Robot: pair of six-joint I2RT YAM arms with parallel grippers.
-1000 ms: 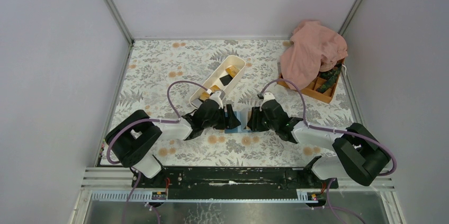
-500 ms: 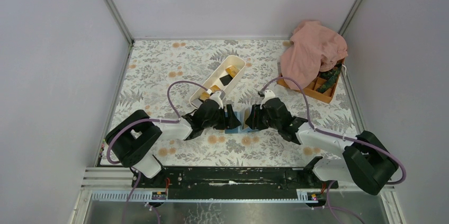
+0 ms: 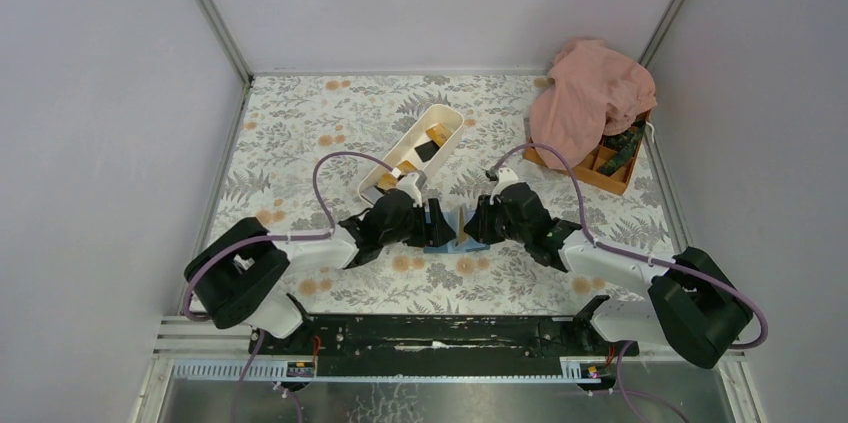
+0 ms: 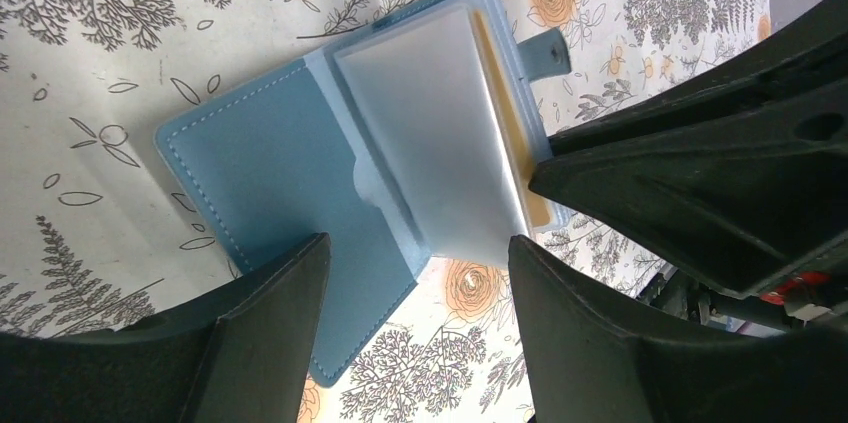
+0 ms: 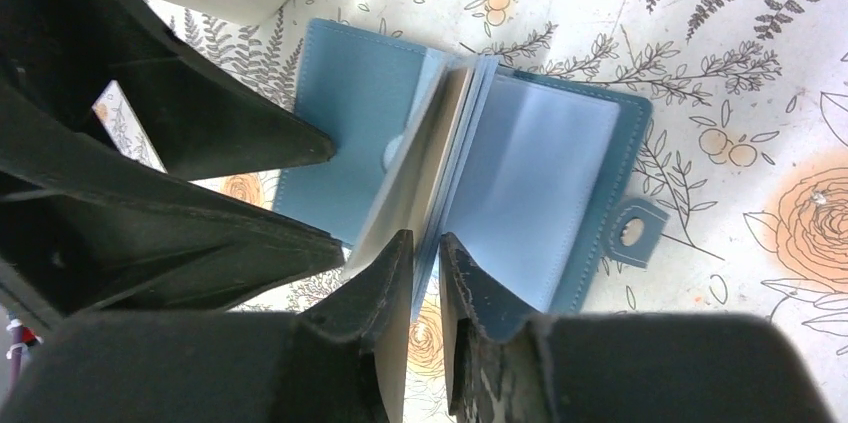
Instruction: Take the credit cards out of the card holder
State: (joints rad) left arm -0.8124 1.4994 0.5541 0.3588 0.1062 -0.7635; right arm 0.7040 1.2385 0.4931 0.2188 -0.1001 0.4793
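The blue card holder lies open on the floral cloth between both grippers and also shows in the top view. Its grey pocket leaves stand up from the spine. An orange-yellow card shows edge-on in one pocket. My left gripper is open, with one finger over the left cover's edge. My right gripper is shut on the bottom edge of the upright pocket leaves. The snap tab lies flat at the right.
A long white tray behind the left gripper holds an orange card and a black card. A pink cloth drapes over an orange compartment box at the back right. Grey walls enclose the table.
The right arm has swung its elbow out to the right and the left arm's elbow has shifted left. A thin leaf of the holder now stands upright between the grippers.
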